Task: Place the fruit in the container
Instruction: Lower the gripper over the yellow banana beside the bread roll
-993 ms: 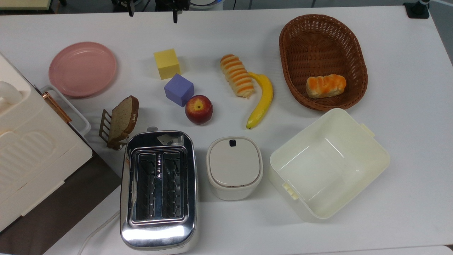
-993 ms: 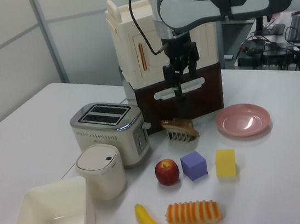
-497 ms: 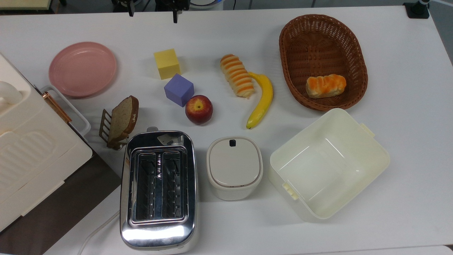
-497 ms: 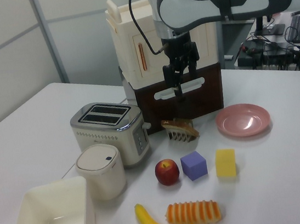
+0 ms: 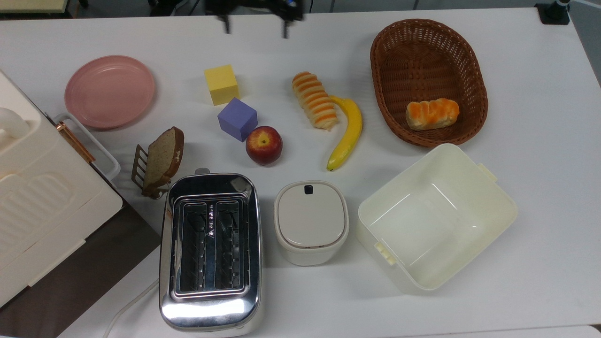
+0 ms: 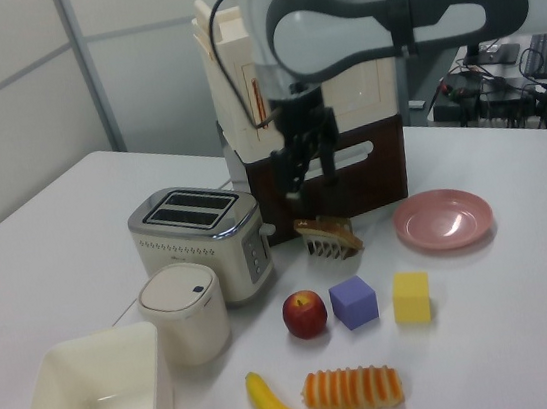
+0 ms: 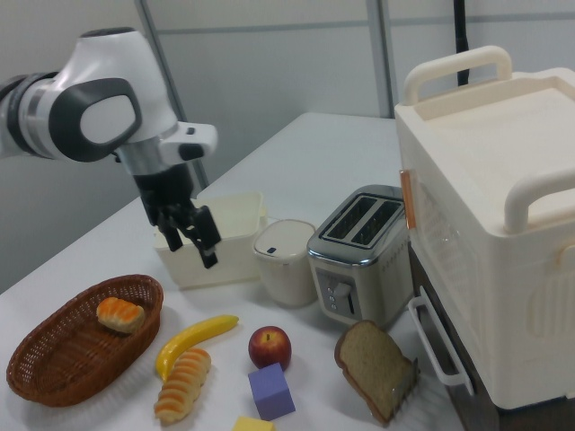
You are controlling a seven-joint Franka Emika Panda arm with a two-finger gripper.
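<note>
I am swinging my pincer [image 6: 307, 172] across: half a second ago it was hanging in front of the brown cabinet at the centre of the left view, and now it is sitting further toward the left view's left, above the bread slice [image 6: 329, 232]. In the top view my fingers [image 5: 284, 28] are now poking in at the upper centre of the frame, further right than they were, closer to the line of the banana [image 5: 346, 132]. The fingers are spread apart and empty, with nothing between them.

Nothing on the table [image 5: 540, 141] has moved. The banana is lying where it was, just right of centre in the top view, touching the striped roll [image 5: 315, 100] along its upper end, with the apple [image 5: 264, 145] well off to its left. The box [image 5: 436, 216] is sitting empty at the lower right of that frame, near the banana's lower tip but not touching it.

So I am only starting the approach. I judge the next step is carrying on over the banana and coming down on its lower half, clear of the roll, so that the roll is not getting pinched along with it.
</note>
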